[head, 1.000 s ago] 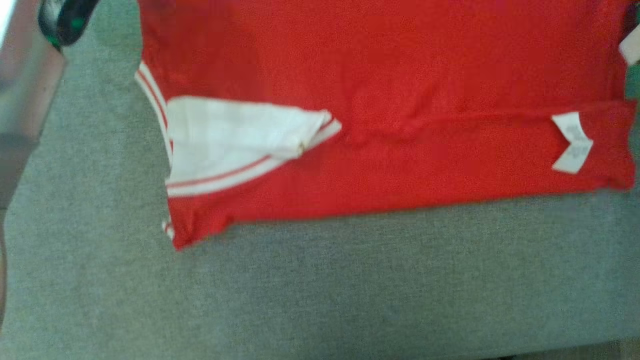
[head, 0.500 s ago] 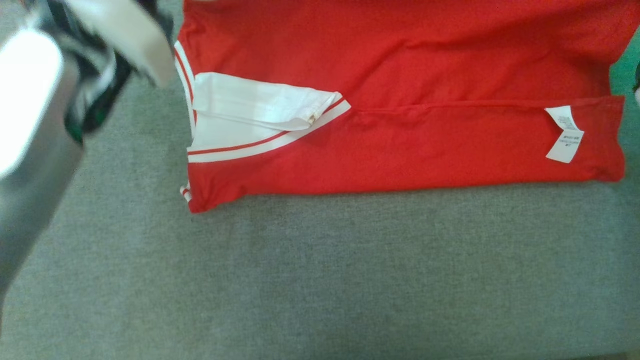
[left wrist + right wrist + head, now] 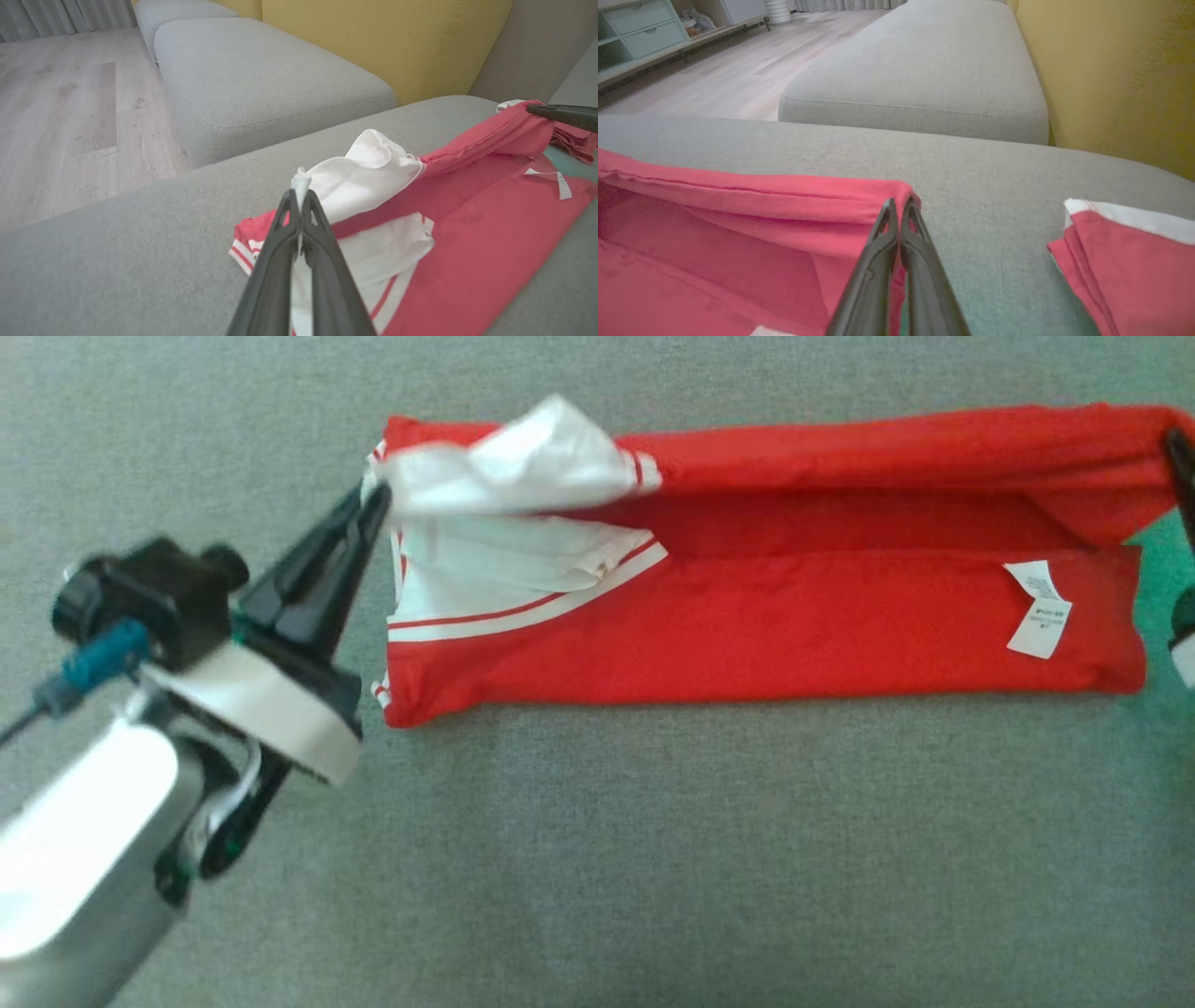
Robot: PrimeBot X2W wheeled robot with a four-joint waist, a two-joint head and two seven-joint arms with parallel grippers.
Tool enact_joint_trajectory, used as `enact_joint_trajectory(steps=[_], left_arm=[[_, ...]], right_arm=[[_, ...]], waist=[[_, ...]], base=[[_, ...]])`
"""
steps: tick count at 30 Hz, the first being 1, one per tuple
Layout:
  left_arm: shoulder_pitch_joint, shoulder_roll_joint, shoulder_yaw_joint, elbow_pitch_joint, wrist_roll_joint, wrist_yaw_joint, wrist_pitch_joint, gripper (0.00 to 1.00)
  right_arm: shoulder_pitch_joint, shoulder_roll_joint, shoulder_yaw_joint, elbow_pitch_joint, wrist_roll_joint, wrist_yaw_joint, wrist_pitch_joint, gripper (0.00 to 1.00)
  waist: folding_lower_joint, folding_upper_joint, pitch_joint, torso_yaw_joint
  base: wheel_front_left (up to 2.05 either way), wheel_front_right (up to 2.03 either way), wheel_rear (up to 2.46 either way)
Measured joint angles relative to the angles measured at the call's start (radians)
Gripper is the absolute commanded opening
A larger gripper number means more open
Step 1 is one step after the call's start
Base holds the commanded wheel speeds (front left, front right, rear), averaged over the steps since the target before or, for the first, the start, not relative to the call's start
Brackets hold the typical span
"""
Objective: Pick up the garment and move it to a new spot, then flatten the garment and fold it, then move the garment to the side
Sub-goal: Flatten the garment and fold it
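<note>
Garment [image 3: 766, 616], red with white trim, lies half-folded on the grey sofa seat [image 3: 653, 859], far edge lifted: left fingers [image 3: 364, 523] pinch its white end, right fingers [image 3: 900, 233] pinch its red corner. Another folded red cloth [image 3: 1125, 266] lies near the right fingers, yellow backrest [image 3: 1111, 70] behind.

The garment [image 3: 766, 625] is plain red, with a white panel [image 3: 523, 462] at the upper left of the frame, white trim carrying one thin red stripe, and a white label [image 3: 1038, 609] printed in grey at the right. The sofa cushion [image 3: 653, 859] beneath is uniform flecked grey; the backrest [image 3: 373, 42] is mustard yellow and the floor [image 3: 60, 107] pale wood-grain. The left hand [image 3: 378, 502] has black fingers [image 3: 317, 579], a white wrist ring [image 3: 261, 719] and a teal plug [image 3: 93, 653].
</note>
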Motion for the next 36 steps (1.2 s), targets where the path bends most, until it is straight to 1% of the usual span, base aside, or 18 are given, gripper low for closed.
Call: enact_joint_trajectory(steps=[1, 5, 10, 11, 12, 13, 14, 19, 20, 22, 23, 24, 26, 28, 31, 36], left_arm=[[0.000, 0.000, 0.000, 0.000, 0.000, 0.000, 0.000, 0.00], [0.065, 0.013, -0.001, -0.041, -0.002, 0.034, -0.024, 0.00], [0.118, 0.012, -0.015, -0.059, -0.007, 0.059, -0.044, 0.00], [0.128, 0.010, -0.019, -0.058, -0.006, 0.059, -0.047, 0.02], [0.137, 0.006, -0.025, -0.055, -0.007, 0.059, -0.053, 0.20], [0.145, 0.000, -0.031, -0.048, -0.007, 0.060, -0.060, 0.45], [0.152, -0.010, -0.037, -0.037, -0.007, 0.066, -0.068, 1.00], [0.190, -0.091, -0.038, 0.028, -0.005, 0.115, -0.162, 1.00], [0.200, -0.109, -0.038, 0.044, 0.003, 0.128, -0.190, 1.00], [0.223, -0.143, -0.034, 0.079, 0.028, 0.170, -0.256, 1.00], [0.253, -0.184, -0.020, 0.111, 0.046, 0.210, -0.310, 1.00], [0.270, -0.209, -0.006, 0.125, 0.055, 0.229, -0.327, 1.00], [0.309, -0.271, 0.040, 0.138, 0.071, 0.257, -0.344, 1.00], [0.353, -0.343, 0.106, 0.128, 0.127, 0.275, -0.345, 1.00], [0.420, -0.426, 0.183, 0.117, 0.230, 0.265, -0.348, 1.00], [0.527, -0.517, 0.249, 0.120, 0.359, 0.204, -0.348, 1.00]], right_arm=[[0.000, 0.000, 0.000, 0.000, 0.000, 0.000, 0.000, 0.00], [0.089, 0.001, -0.068, -0.033, -0.031, 0.000, 0.000, 0.00], [0.188, 0.013, -0.124, -0.055, -0.065, 0.000, 0.000, 0.00], [0.203, 0.021, -0.133, -0.058, -0.068, 0.000, 0.000, 0.00], [0.216, 0.031, -0.139, -0.059, -0.074, 0.000, 0.002, 0.09], [0.225, 0.041, -0.143, -0.059, -0.084, 0.000, 0.006, 0.44], [0.234, 0.051, -0.151, -0.058, -0.096, 0.000, 0.007, 1.00], [0.267, 0.116, -0.255, -0.040, -0.146, 0.000, 0.012, 1.00], [0.284, 0.131, -0.281, -0.040, -0.152, 0.000, 0.012, 1.00], [0.331, 0.160, -0.328, -0.041, -0.178, 0.000, 0.010, 1.00], [0.386, 0.202, -0.386, -0.042, -0.192, 0.000, 0.007, 1.00], [0.411, 0.226, -0.415, -0.045, -0.198, 0.000, 0.004, 1.00], [0.451, 0.273, -0.468, -0.052, -0.210, 0.000, 0.003, 1.00], [0.475, 0.319, -0.521, -0.058, -0.214, 0.000, 0.003, 1.00], [0.483, 0.364, -0.587, -0.056, -0.225, 0.000, 0.003, 1.00], [0.469, 0.396, -0.676, 0.023, -0.294, 0.000, 0.017, 1.00]], waist=[[0.0000, 0.0000, 0.000, 0.000], [0.0001, 0.0000, -0.013, 0.006], [0.0001, 0.0000, -0.022, 0.010], [0.0001, 0.0000, -0.023, 0.010], [0.0001, 0.0000, -0.023, 0.011], [0.0001, 0.0000, -0.023, 0.011], [0.0002, 0.0000, -0.023, 0.011], [0.0003, 0.0000, -0.038, 0.010], [0.0002, 0.0000, -0.044, 0.011], [0.0002, 0.0000, -0.058, 0.013], [0.0002, 0.0000, -0.075, 0.015], [0.0002, 0.0000, -0.084, 0.016], [0.0001, 0.0000, -0.104, 0.021], [0.0001, 0.0000, -0.123, 0.030], [0.0001, 0.0000, -0.145, 0.055], [0.0001, 0.0000, -0.170, 0.109]], base=[[0.00, 0.00, 0.00], [0.00, 0.00, 0.00], [0.00, 0.00, 0.00], [0.00, 0.00, 0.00], [0.00, 0.00, 0.00], [0.00, 0.00, 0.00], [0.00, 0.00, 0.00], [0.00, 0.00, 0.00], [0.00, 0.00, 0.00], [0.00, 0.00, 0.00], [0.00, 0.00, 0.00], [0.00, 0.00, 0.00], [0.00, 0.00, 0.00], [0.00, 0.00, 0.00], [0.00, 0.00, 0.00], [0.00, 0.00, 0.00]])
